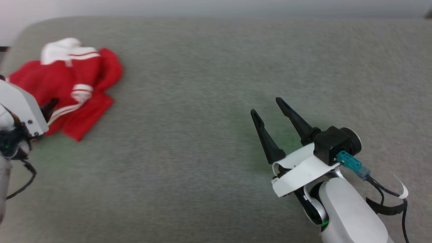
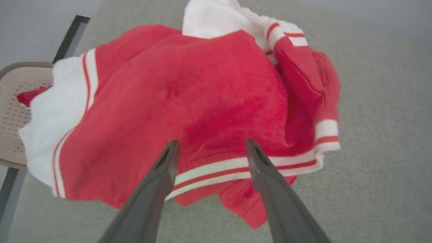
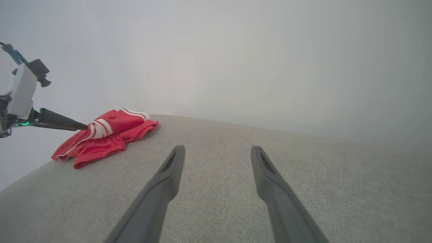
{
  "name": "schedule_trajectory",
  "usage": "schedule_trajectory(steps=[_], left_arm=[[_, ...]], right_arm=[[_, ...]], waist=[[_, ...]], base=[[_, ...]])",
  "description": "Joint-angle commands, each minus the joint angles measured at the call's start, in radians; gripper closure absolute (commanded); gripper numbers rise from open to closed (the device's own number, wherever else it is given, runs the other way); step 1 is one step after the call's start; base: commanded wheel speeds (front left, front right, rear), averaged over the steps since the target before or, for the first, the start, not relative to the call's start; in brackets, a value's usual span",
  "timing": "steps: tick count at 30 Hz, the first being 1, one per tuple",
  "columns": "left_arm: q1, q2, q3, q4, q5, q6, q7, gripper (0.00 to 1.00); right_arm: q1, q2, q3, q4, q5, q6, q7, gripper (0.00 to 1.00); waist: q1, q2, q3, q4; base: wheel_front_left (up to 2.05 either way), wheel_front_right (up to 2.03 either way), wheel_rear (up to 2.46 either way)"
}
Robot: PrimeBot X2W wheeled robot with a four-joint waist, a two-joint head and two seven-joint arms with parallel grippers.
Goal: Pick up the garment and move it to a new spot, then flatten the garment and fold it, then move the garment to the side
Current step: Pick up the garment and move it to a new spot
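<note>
**Head view.** The garment (image 1: pixel 67 84) is seen crumpled at the far left of the desk (image 1: pixel 209 84), near its rounded corner. The left gripper (image 1: pixel 50 107) is placed at the near edge of the heap. The right gripper (image 1: pixel 266 106) is held wide open and empty over bare desk, well apart from the cloth.

**Left wrist view.** The left gripper (image 2: pixel 212 142) is spread fully, with nothing yet between its fingers, and its tips are set over the striped hem (image 2: pixel 236 167). The pick-up is judged to be the step in hand. A bunched fold of several layers should be pinched, not the hem edge alone, so that the heap is lifted whole. The fabric is a soft, matte, limp red knit with white areas and banded trim. A perforated beige plastic item (image 2: pixel 15 101) is seen beyond the desk edge.

**Right wrist view.** The right gripper (image 3: pixel 217 148) is shown fully parted and empty over the coarse woven grey cover. The garment (image 3: pixel 108 135) is seen far left, low and rumpled.
</note>
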Motion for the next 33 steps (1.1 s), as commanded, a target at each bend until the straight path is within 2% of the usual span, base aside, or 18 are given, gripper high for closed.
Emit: schedule_trajectory(steps=[1, 3, 7, 14, 15, 17, 23, 28, 33], left_arm=[[-0.005, 0.008, -0.016, -0.005, -0.013, -0.002, 0.011, 0.0], [-0.004, 0.031, -0.035, 0.002, -0.029, -0.001, 0.019, 0.0], [-0.001, 0.037, -0.087, 0.024, -0.055, -0.002, 0.044, 0.0], [0.01, -0.001, -0.152, 0.096, -0.103, -0.001, 0.088, 0.0], [0.012, -0.008, -0.16, 0.101, -0.108, -0.001, 0.093, 0.45], [0.018, -0.022, -0.179, 0.094, -0.124, -0.002, 0.098, 1.0], [0.031, 0.008, -0.197, 0.124, -0.142, -0.002, -0.003, 1.0], [0.024, 0.045, -0.204, 0.152, -0.125, -0.002, -0.174, 1.0], [0.014, 0.045, -0.216, 0.137, -0.127, -0.001, -0.338, 1.0]], right_arm=[[-0.014, 0.003, 0.0, -0.009, 0.002, 0.0, 0.0, 0.0], [-0.022, 0.004, 0.0, -0.022, -0.002, 0.0, 0.0, 0.0], [-0.025, 0.005, -0.005, -0.038, -0.013, 0.0, 0.0, 0.0], [-0.033, 0.006, 0.006, -0.05, -0.023, 0.0, 0.0, 0.0], [-0.033, 0.007, 0.006, -0.051, -0.024, 0.0, 0.0, 0.0], [-0.03, 0.006, 0.005, -0.051, -0.026, 0.0, 0.0, 0.0], [-0.001, 0.006, 0.012, -0.037, -0.018, 0.0, 0.0, 0.0], [0.033, 0.006, 0.01, -0.02, 0.005, 0.0, 0.0, 0.0], [0.088, 0.006, -0.011, -0.006, 0.027, 0.0, 0.0, 0.0]], waist=[[0.0, 0.0, 0.085, -0.094], [0.0, 0.0, 0.102, -0.113], [0.0, 0.0, 0.132, -0.132], [0.0, 0.0, 0.154, -0.147], [0.0, 0.0, 0.153, -0.147], [0.0, 0.0, 0.145, -0.141], [0.0, 0.0, 0.072, -0.116], [0.0, 0.0, -0.026, -0.094], [0.0, 0.0, -0.134, -0.071]], base=[[0.0, 0.0, 0.0], [0.0, 0.0, 0.0], [0.0, 0.0, 0.0], [0.0, 0.0, 0.0], [0.0, 0.0, 0.0], [0.0, 0.0, 0.0], [0.0, 0.0, 0.0], [0.0, 0.0, 0.0], [0.0, 0.0, 0.0]])
